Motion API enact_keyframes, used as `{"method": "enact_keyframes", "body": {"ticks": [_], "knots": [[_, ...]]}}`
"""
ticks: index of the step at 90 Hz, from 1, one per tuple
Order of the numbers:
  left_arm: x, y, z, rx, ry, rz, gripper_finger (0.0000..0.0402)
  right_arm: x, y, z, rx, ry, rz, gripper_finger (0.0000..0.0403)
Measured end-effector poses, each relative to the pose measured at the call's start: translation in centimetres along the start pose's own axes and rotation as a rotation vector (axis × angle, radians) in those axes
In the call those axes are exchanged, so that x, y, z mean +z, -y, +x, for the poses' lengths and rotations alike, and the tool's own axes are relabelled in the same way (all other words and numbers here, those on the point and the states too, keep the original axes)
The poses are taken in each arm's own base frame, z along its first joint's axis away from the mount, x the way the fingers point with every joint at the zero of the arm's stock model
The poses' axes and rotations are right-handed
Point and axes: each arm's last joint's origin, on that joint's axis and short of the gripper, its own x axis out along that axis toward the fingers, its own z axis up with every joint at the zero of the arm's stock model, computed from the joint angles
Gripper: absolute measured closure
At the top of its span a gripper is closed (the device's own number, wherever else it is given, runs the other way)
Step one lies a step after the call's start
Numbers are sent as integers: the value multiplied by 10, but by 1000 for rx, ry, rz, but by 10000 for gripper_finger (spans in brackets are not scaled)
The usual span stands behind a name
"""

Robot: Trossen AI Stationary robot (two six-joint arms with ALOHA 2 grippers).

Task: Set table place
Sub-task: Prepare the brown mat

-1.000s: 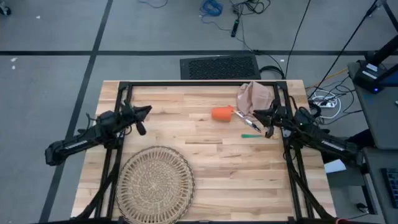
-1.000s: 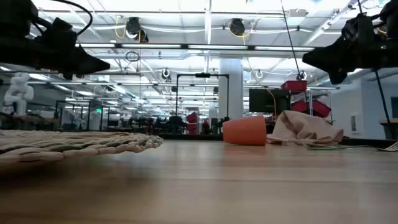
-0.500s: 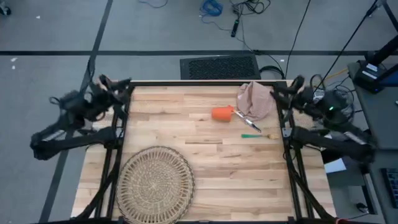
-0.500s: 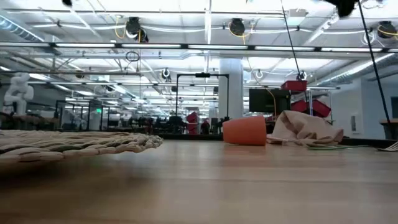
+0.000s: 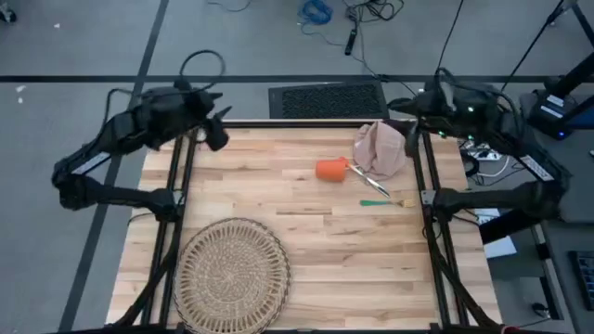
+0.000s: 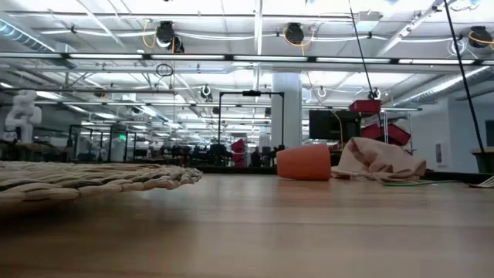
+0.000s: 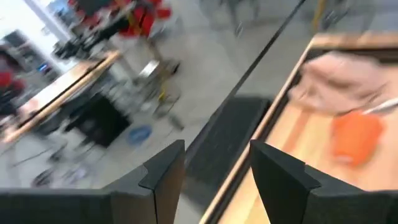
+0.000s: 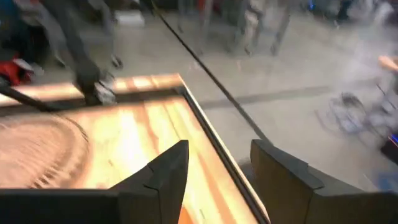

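On the table (image 5: 306, 241) a round woven wicker placemat (image 5: 232, 271) lies flat near the front left. A small orange cup (image 5: 330, 170) lies on its side at the far middle, beside a crumpled beige napkin (image 5: 380, 148). Green-handled cutlery (image 5: 376, 201) and a second piece (image 5: 364, 177) lie on the wood near the napkin. My left gripper (image 5: 215, 132) hangs open above the far left corner. My right gripper (image 5: 413, 107) hangs open above the far right corner. Neither shows in the low view. The left wrist view shows the cup (image 7: 356, 137) and the napkin (image 7: 348, 71) beyond its open fingers.
A black frame (image 5: 306, 124) runs along the table's far edge and down both sides. A dark mat (image 5: 327, 99) lies on the floor behind the table. Bare wood stretches between the placemat and the cutlery.
Both arms have risen and drawn back from above the table toward its far edge, the left to the far left corner, the right to the far right corner. They have left the low view. The cup, napkin, cutlery and placemat have stayed in place.
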Motion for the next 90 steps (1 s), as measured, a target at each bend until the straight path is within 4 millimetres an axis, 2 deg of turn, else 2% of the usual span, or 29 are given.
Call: {"method": "enact_keyframes", "body": {"ticks": [33,51,61,73,90], "knots": [[-5,32,60,-177,-196,38,233,-18,-3,23,-13,-332,25,247],[-17,55,86,-306,-353,71,233,-22,-11,24,71,-382,70,248],[-25,72,91,-393,-468,90,233,-22,-21,22,116,-391,72,248],[-34,95,89,-555,-527,77,233,-25,-37,22,188,-406,75,248],[-67,127,89,-655,-669,79,233,-57,-73,46,304,-502,70,248]]}}
